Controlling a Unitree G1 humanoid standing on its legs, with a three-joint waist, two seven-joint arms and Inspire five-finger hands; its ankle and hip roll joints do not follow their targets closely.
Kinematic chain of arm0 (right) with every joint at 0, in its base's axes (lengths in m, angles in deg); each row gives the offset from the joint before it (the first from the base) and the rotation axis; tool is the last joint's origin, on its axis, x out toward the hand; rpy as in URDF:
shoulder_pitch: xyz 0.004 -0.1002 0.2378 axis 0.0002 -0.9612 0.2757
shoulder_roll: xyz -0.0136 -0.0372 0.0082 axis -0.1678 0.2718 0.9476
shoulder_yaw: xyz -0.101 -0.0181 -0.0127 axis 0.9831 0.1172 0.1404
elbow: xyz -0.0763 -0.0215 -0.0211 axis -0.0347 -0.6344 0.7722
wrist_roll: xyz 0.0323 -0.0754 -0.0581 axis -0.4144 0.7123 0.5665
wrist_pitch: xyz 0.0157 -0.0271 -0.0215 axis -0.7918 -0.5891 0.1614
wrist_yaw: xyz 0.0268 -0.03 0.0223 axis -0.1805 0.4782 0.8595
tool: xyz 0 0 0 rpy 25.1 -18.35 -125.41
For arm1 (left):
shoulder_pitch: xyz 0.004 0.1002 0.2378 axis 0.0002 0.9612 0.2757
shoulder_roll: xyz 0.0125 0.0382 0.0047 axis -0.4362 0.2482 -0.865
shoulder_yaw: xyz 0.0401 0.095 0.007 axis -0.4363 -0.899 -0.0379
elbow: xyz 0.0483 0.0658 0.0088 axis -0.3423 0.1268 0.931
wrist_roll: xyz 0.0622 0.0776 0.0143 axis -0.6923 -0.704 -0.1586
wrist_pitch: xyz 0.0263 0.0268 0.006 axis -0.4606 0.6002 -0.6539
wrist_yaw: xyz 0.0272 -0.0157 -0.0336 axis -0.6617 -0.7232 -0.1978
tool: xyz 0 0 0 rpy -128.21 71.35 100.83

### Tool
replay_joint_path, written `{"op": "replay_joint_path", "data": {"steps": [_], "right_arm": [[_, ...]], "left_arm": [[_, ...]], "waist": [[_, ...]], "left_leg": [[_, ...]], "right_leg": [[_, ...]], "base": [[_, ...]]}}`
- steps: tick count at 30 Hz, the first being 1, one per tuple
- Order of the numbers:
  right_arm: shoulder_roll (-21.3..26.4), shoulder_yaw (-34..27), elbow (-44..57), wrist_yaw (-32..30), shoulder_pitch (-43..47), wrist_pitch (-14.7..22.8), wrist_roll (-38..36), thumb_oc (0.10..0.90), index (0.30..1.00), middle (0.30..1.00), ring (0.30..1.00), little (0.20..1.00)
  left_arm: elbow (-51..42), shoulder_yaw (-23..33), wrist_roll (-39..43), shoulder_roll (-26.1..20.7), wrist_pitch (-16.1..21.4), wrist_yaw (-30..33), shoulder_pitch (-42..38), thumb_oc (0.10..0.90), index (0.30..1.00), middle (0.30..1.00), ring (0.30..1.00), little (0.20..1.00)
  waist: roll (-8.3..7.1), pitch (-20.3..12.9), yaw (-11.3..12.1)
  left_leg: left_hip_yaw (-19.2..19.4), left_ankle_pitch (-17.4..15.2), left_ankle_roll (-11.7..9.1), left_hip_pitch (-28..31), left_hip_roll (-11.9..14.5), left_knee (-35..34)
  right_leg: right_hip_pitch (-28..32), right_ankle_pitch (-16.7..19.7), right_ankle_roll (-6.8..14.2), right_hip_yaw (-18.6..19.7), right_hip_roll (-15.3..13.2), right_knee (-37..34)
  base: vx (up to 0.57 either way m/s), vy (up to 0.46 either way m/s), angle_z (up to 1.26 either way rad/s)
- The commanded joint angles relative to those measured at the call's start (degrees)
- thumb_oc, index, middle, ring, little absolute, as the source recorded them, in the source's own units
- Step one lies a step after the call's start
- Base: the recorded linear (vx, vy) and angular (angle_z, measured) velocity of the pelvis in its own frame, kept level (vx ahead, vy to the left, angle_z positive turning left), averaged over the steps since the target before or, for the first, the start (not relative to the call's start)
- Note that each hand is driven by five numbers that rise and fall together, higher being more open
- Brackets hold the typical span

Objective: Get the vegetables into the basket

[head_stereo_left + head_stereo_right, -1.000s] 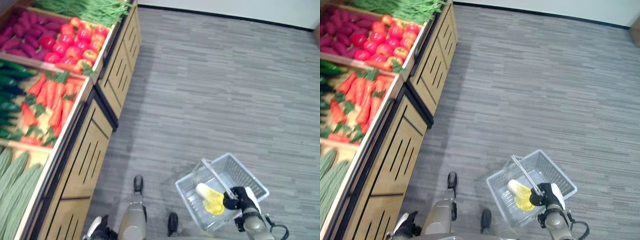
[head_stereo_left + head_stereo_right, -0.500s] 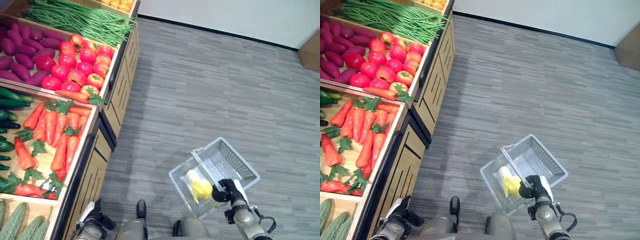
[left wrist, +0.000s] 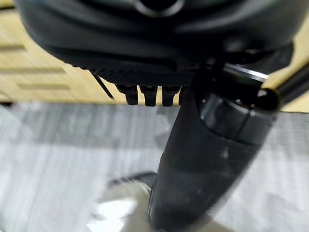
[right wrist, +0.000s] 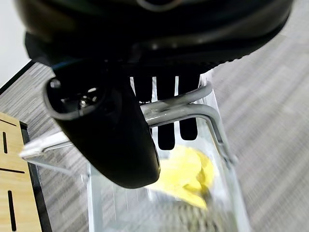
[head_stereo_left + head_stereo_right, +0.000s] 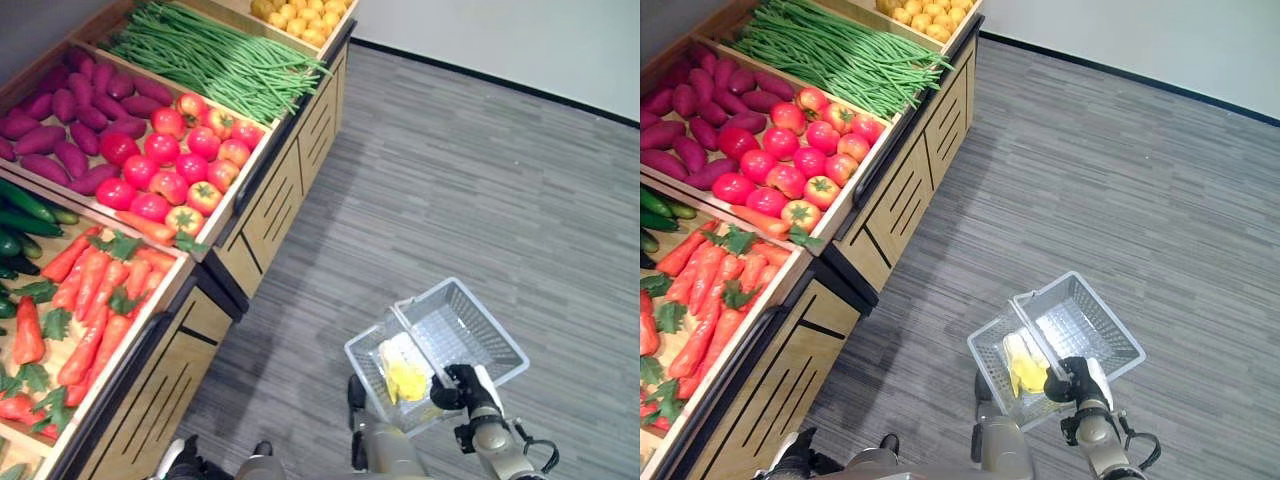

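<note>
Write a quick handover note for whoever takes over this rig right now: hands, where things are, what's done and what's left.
Right hand: shut on the handle of the grey basket, carrying it above the floor beside the produce stand.
Left hand: low by the stand's wooden front, holding nothing; fingers wide open.
Done: one yellow vegetable lies in the basket.
Left: carrots, tomatoes, green beans and the purple sweet potatoes are in their bins; pick more into the basket.
</note>
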Motion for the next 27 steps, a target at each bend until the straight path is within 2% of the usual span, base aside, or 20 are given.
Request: {"op": "replay_joint_path", "data": {"steps": [1,3,5,7,8,9,11,14,16,17,18,19,21,23,24,25,27], "right_arm": [[4.25,-3.04,5.94,-2.61,-1.92,4.31,-2.12,0.400,0.300,0.300,0.300,0.300],[4.50,-3.61,6.03,-3.03,-2.50,4.09,-2.52,0.400,0.300,0.300,0.300,0.300],[4.42,-4.14,6.06,-3.61,-2.84,3.90,-2.99,0.400,0.300,0.300,0.300,0.300],[4.44,-4.39,6.02,-3.78,-2.94,3.85,-3.04,0.400,0.300,0.300,0.300,0.300],[4.41,-4.84,5.74,-4.05,-3.19,3.64,-3.08,0.400,0.300,0.300,0.300,0.300],[4.25,-4.93,5.73,-4.07,-3.32,3.62,-3.07,0.400,0.300,0.300,0.300,0.300],[3.87,-4.76,5.22,-4.27,-3.28,3.60,-2.85,0.400,0.300,0.300,0.300,0.300],[3.51,-3.91,5.16,-3.95,-3.46,3.49,-2.16,0.400,0.300,0.300,0.300,0.300],[3.38,-3.75,4.83,-3.47,-3.51,3.27,-1.91,0.400,0.300,0.300,0.300,0.300],[2.89,-3.79,4.74,-3.19,-3.90,3.09,-1.70,0.400,0.300,0.300,0.300,0.300],[2.33,-3.76,3.25,-3.10,-3.58,2.80,-1.57,0.400,0.300,0.300,0.300,0.300],[2.33,-3.77,3.24,-3.10,-3.56,2.81,-1.57,0.400,0.300,0.300,0.300,0.300],[1.02,-3.77,2.30,-2.82,-3.15,2.47,-1.96,0.400,0.300,0.300,0.300,0.300],[0.60,-3.60,1.41,-2.62,-2.93,2.46,-2.14,0.400,0.300,0.300,0.300,0.300],[-0.05,-2.67,0.91,-2.11,-2.14,2.13,-1.74,0.400,0.300,0.300,0.300,0.300],[-0.05,-2.68,0.90,-2.12,-2.12,2.13,-1.74,0.400,0.300,0.300,0.300,0.300],[-0.88,-1.78,-1.49,-1.67,-0.38,1.90,-2.05,0.400,0.300,0.300,0.300,0.300]], "left_arm": [[-1.73,-1.27,1.12,-2.27,0.19,1.20,-0.65,0.900,1.000,1.000,1.000,1.000],[-3.10,-2.00,0.85,-1.90,0.13,1.17,-1.00,0.900,1.000,1.000,1.000,1.000],[-4.07,-2.89,0.72,-1.85,0.06,1.23,-1.41,0.900,1.000,1.000,1.000,1.000],[-4.33,-3.18,0.48,-1.82,0.03,1.26,-1.42,0.900,1.000,1.000,1.000,1.000],[-4.05,-3.74,-0.70,-1.84,-0.24,1.18,-1.52,0.900,1.000,1.000,1.000,1.000],[-3.80,-3.88,-1.29,-1.92,-0.38,1.09,-1.57,0.900,1.000,1.000,1.000,1.000],[-3.07,-3.97,-2.11,-2.18,-0.66,1.14,-1.61,0.900,1.000,1.000,1.000,1.000],[-2.59,-3.86,-2.99,-2.66,-0.99,0.80,-0.97,0.900,1.000,1.000,1.000,1.000],[-2.67,-3.54,-3.00,-2.81,-1.13,0.58,-0.52,0.900,1.000,1.000,1.000,1.000],[-2.19,-3.16,-3.00,-2.91,-1.15,0.56,-0.20,0.900,1.000,1.000,1.000,1.000],[-1.43,-2.57,-2.13,-3.11,-1.15,0.50,-0.36,0.900,1.000,1.000,1.000,1.000],[-1.42,-2.57,-2.13,-3.11,-1.15,0.50,-0.39,0.900,1.000,1.000,1.000,1.000],[-0.87,-1.90,-1.51,-3.80,-1.31,-0.04,-0.26,0.900,1.000,1.000,1.000,1.000],[-0.44,-1.53,-1.13,-4.11,-1.32,-0.15,-0.27,0.900,1.000,1.000,1.000,1.000],[-0.58,-1.22,-1.14,-4.54,-1.47,-0.46,-0.05,0.900,1.000,1.000,1.000,1.000],[-0.58,-1.21,-1.14,-4.55,-1.48,-0.46,-0.07,0.900,1.000,1.000,1.000,1.000],[-1.23,-1.23,-0.86,-4.84,-1.35,-0.62,0.06,0.900,1.000,1.000,1.000,1.000]], "waist": [[0.62,0.03,-0.64],[1.31,0.36,-0.85],[1.74,0.87,-0.79],[1.78,0.91,-0.91],[1.97,0.64,-0.92],[2.09,0.50,-0.94],[2.22,0.20,-0.25],[1.43,0.13,1.14],[1.11,0.04,1.57],[0.56,-0.18,1.75],[-0.51,-0.21,2.31],[-0.46,-0.32,2.35],[-2.34,0.14,2.75],[-2.81,-0.02,2.98],[-3.78,0.25,3.65],[-3.74,0.11,3.66],[-3.90,0.40,4.58]], "left_leg": [[7.54,7.55,2.29,-0.21,1.82,-0.18],[13.10,8.90,2.26,-2.00,2.88,0.13],[15.95,8.18,2.38,-4.69,2.14,-1.39],[16.59,7.65,2.51,-5.50,1.74,-2.12],[19.57,6.73,2.65,-8.37,0.80,-5.28],[21.04,7.57,2.51,-9.62,0.82,-6.47],[22.51,10.24,2.14,-11.64,1.26,-9.26],[22.78,12.57,1.66,-12.72,1.86,-10.33],[23.12,11.82,2.01,-11.80,1.74,-10.45],[23.54,11.47,2.29,-11.21,1.62,-10.75],[23.20,10.06,3.31,-10.97,0.42,-9.65],[23.21,10.11,3.32,-11.15,0.50,-9.62],[23.32,7.05,5.49,-10.53,-1.36,-7.39],[23.11,6.24,6.07,-10.67,-1.96,-6.88],[22.65,4.84,7.26,-10.02,-3.46,-6.38],[22.67,4.92,7.25,-10.21,-3.38,-6.39],[20.94,4.26,8.47,-9.45,-4.70,-6.74]], "right_leg": [[-1.28,-5.70,6.71,-0.73,-3.79,6.97],[0.65,-7.45,6.03,-3.04,-3.78,6.90],[2.17,-8.14,6.18,-4.79,-4.26,6.47],[2.47,-8.25,6.40,-5.42,-4.53,6.27],[3.57,-8.93,6.76,-6.84,-5.04,5.90],[4.35,-9.30,6.82,-7.23,-5.01,5.75],[6.11,-10.13,6.94,-7.54,-4.51,5.60],[9.01,-11.34,6.92,-6.75,-3.81,5.79],[9.68,-11.84,7.23,-6.25,-3.89,6.15],[10.08,-11.97,7.56,-6.22,-4.34,6.33],[10.48,-12.01,8.40,-5.37,-5.62,7.67],[10.32,-11.87,8.37,-5.34,-5.54,7.60],[9.05,-9.50,9.83,-3.25,-7.81,12.23],[8.37,-8.21,10.17,-2.55,-8.24,13.09],[7.55,-4.85,11.05,-2.45,-9.70,15.15],[7.39,-4.70,11.01,-2.43,-9.62,15.04],[6.05,-1.15,11.58,-1.56,-9.61,20.01]], "base": [[0.13,-0.195,0.73],[0.13,-0.187,0.74],[0.09,-0.105,0.80],[0.09,-0.029,0.78],[0.19,0.004,0.70],[0.24,0.044,0.62],[0.24,0.086,0.39],[0.23,0.105,-0.12],[0.16,0.138,-0.27],[0.26,0.329,-0.43],[0.18,0.242,-0.41],[0.18,0.286,-0.29],[0.16,0.327,-0.09],[0.12,0.256,-0.12],[0.07,0.159,-0.01],[0.11,0.240,0.03],[0.14,0.218,0.09]]}}
